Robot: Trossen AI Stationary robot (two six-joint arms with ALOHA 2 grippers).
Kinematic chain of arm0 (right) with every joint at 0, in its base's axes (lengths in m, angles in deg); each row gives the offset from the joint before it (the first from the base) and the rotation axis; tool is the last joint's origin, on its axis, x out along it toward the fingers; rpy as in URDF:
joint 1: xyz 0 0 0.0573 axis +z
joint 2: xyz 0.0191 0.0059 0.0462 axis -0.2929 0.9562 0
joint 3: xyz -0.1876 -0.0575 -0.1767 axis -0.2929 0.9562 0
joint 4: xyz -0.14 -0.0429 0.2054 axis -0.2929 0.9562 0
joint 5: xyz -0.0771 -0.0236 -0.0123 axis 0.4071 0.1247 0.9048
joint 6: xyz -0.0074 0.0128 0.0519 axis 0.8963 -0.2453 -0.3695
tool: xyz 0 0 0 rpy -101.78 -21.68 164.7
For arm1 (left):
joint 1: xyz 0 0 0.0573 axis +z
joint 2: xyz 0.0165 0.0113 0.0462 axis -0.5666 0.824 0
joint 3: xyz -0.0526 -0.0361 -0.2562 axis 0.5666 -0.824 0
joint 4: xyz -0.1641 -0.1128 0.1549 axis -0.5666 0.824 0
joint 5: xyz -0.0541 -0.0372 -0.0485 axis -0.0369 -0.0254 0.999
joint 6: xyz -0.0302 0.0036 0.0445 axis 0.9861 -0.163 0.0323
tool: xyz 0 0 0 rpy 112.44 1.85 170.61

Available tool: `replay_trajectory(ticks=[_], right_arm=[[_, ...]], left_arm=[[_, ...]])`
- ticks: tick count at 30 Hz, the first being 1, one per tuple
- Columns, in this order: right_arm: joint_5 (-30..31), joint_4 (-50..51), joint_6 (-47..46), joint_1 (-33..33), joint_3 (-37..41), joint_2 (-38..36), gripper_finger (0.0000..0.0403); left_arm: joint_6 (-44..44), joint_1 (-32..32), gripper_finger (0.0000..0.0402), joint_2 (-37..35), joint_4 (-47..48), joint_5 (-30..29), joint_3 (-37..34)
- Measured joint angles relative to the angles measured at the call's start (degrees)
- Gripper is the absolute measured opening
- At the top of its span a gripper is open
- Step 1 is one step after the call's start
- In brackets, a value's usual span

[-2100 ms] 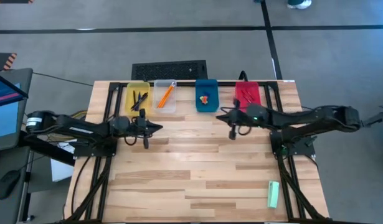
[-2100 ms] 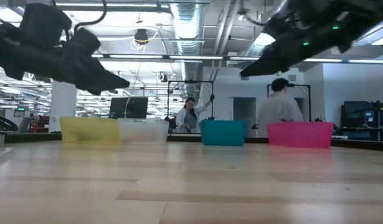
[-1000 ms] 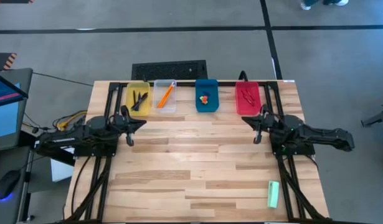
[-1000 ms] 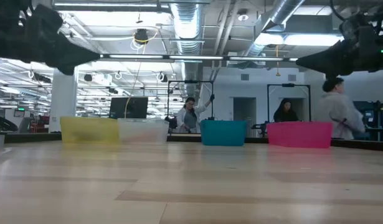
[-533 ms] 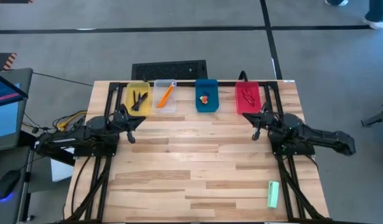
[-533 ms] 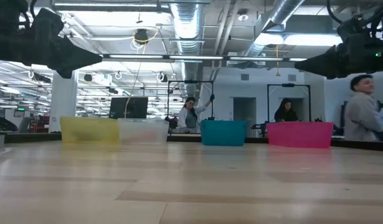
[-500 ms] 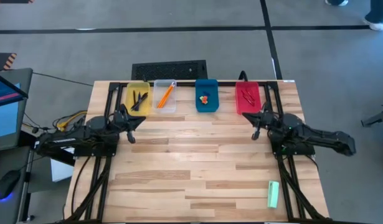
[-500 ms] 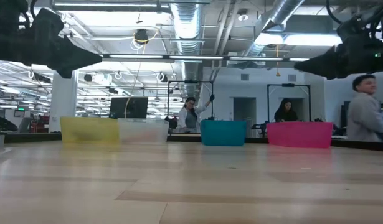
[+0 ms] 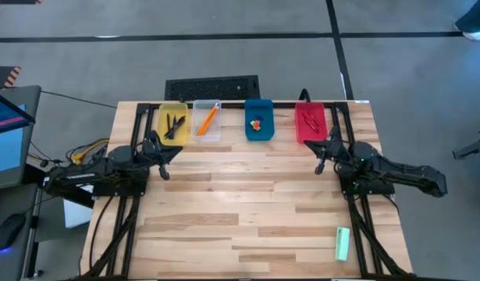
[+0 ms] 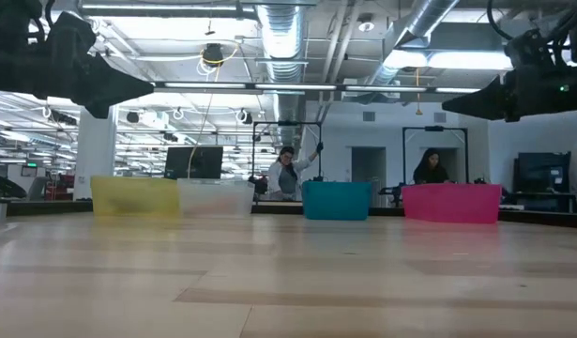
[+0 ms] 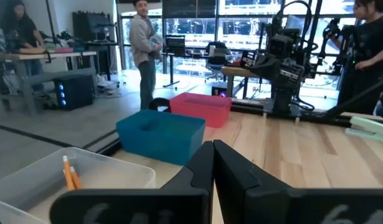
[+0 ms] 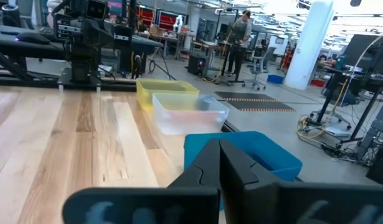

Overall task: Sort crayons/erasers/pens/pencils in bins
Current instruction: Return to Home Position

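Yellow bin (image 9: 173,137), clear bin (image 9: 208,136), blue bin (image 9: 259,135) and red bin (image 9: 310,137) stand in 1 row along the far edge of the wooden table (image 9: 247,203), each a little apart from the next. The pens (image 9: 173,124) lie in the yellow bin, dark and crossed over each other. The pencils (image 9: 208,119) lie slantwise in the clear bin. The erasers (image 9: 256,123) sit together in the blue bin, and the crayons (image 9: 309,119) lie in the red bin.

The left gripper (image 11: 213,152) hangs above the table near the yellow bin, on its near side. Its 2 fingers (image 11: 200,169) are pressed together with nothing between them. The right gripper (image 12: 218,149) hangs above the table just on the near side of the red bin. Its fingers (image 12: 203,165) also meet, holding nothing. In the low view both arms sit high above the tabletop.

A pale green bar (image 9: 343,243) lies alone near the table's near right corner, well apart from the bins. A black mat lies on the floor beyond the far edge. In the room behind, 1 person (image 10: 286,176) stands with an arm raised.
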Motion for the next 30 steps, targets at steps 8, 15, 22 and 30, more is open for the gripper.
replay_trajectory(ticks=[8, 15, 22, 30], right_arm=[[0.00, 0.04, 0.00, 0.00, 0.02, 0.00, 0.0018], [0.00, 0.04, 0.00, 0.00, 0.04, 0.00, 0.0019], [0.00, 0.05, 0.00, 0.00, 0.04, 0.00, 0.0017], [0.00, 0.07, -0.02, 0.00, 0.09, 0.00, 0.0017]], left_arm=[[-0.19, 0.00, 0.0000, 0.00, -0.02, 0.04, 0.00], [0.49, 0.00, 0.0000, 0.00, -0.02, 0.04, 0.00], [0.53, 0.00, 0.0000, 0.00, -0.02, 0.06, 0.00], [0.51, 0.00, 0.0000, 0.00, -0.02, 0.06, 0.00]])
